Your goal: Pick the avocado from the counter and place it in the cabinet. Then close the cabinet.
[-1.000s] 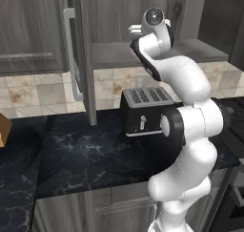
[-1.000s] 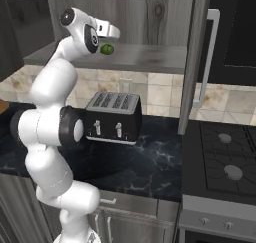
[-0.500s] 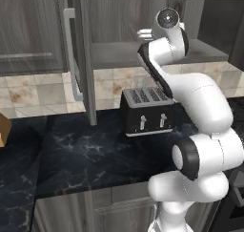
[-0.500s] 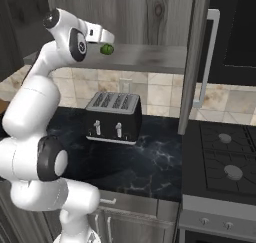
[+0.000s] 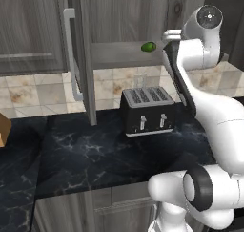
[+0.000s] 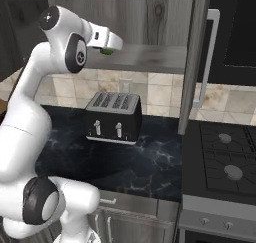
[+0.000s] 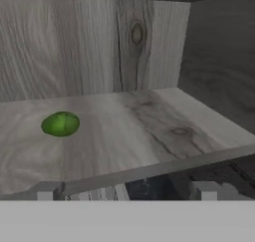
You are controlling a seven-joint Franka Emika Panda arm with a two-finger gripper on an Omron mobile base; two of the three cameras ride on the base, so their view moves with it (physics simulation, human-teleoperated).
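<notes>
We see the avocado (image 7: 61, 123) resting on the cabinet (image 7: 149, 61) shelf just ahead of our gripper (image 7: 129, 190), whose fingers stand apart and empty, so only closing the doors (image 5: 83, 54) remains.

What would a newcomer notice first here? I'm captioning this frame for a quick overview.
The bright green avocado lying on the grey shelf of the open cabinet, apart from the gripper at the shelf's front edge. Below it, a black toaster stands on the dark counter.
</notes>
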